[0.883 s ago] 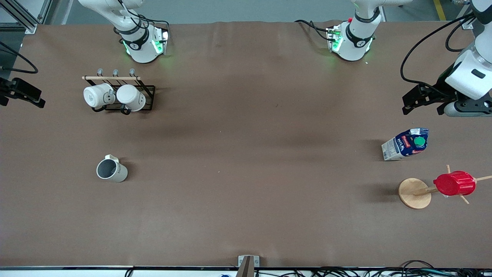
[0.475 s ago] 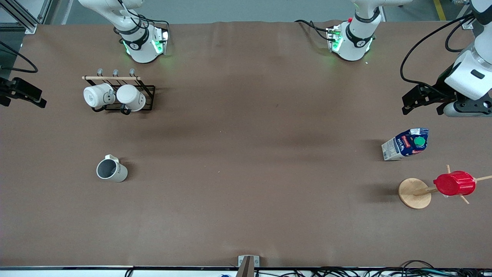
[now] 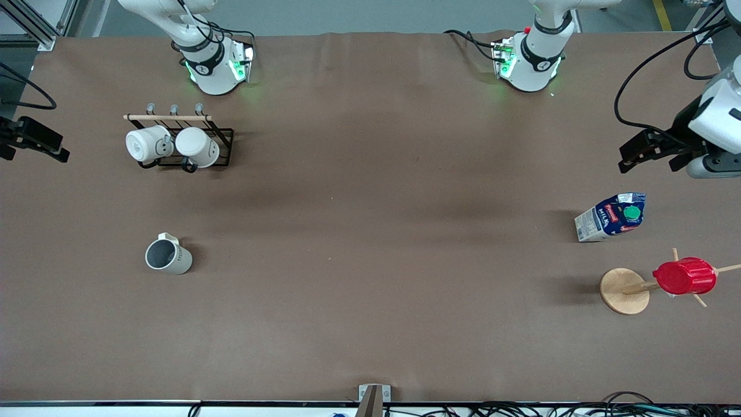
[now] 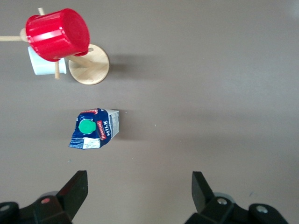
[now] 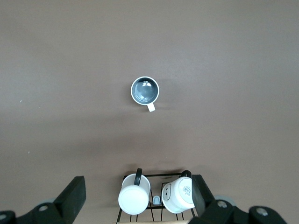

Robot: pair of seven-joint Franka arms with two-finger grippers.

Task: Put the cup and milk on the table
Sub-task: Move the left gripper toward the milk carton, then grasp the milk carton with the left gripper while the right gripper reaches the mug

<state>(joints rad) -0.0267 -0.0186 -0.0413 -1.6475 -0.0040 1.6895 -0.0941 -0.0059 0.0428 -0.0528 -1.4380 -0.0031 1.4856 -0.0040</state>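
The light-grey cup [image 3: 168, 256] stands upright on the brown table [image 3: 370, 231] toward the right arm's end; it also shows in the right wrist view [image 5: 145, 90]. The blue-and-white milk carton [image 3: 611, 216] with a green cap stands on the table toward the left arm's end, and shows in the left wrist view [image 4: 93, 129]. My left gripper [image 3: 647, 167] is open and empty, up in the air over bare table beside the carton [image 4: 138, 182]. My right gripper [image 3: 32, 152] is open and empty at the table's end, above the mug rack [image 5: 138, 186].
A black wire rack [image 3: 223, 147] holds two white mugs [image 3: 173, 145] near the right arm's base. A red ribbed cup [image 3: 684, 276] hangs on a wooden peg stand [image 3: 624, 291], nearer the front camera than the milk.
My left gripper has moved slightly toward the milk and the left arm's end of the table. The right gripper, cup and milk have not moved.
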